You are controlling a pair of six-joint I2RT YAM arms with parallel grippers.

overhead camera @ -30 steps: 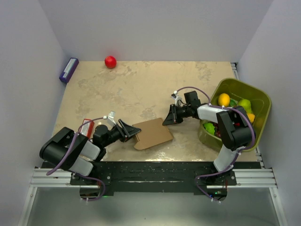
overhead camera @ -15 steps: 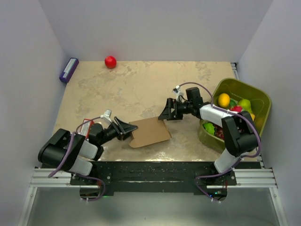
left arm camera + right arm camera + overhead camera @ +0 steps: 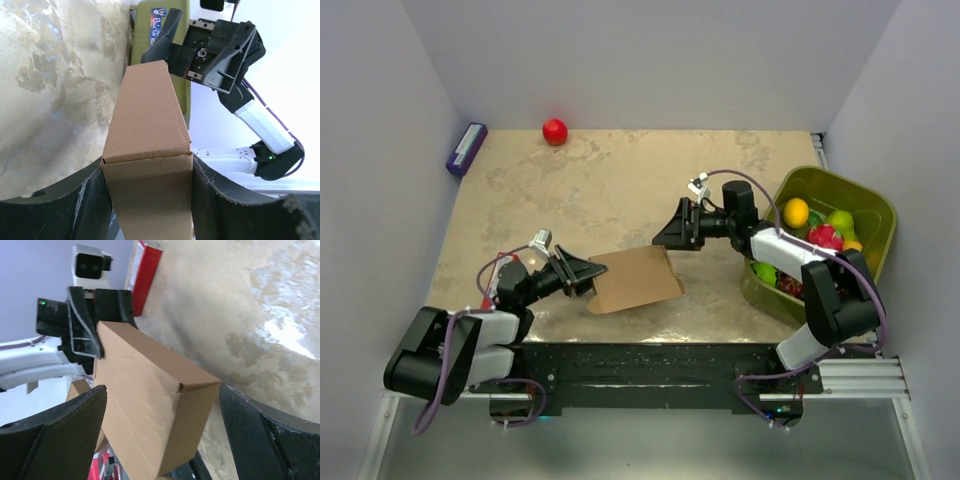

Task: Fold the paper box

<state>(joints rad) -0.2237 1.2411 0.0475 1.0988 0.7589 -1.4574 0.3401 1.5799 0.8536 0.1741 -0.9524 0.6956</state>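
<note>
- Walls: plain pale lilac panels closing in the table on the far, left and right sides.
- Table: a beige surface with a mottled, marble-like pattern, glossy enough to catch the light. A black rail runs along its near edge.
- Green bin: stands at the table's right edge and holds yellow, green and red fruit.
- Paper box: plain brown cardboard, folded into a flat rectangular form. It is close to the near edge, slightly left of the middle, between the two arms. It is held up off the surface.
- Left gripper: pinches the box's left end, one finger over its broad top face, the other beneath it.
- Right gripper: claw spread wide at the box's far right corner, with its fingers standing clear of the cardboard.
- Purple box: at the far left corner, against the left wall.
- Red pack: flat, lying beside the left arm near the near left corner.
- Red ball: at the far edge, left of the middle.
</note>
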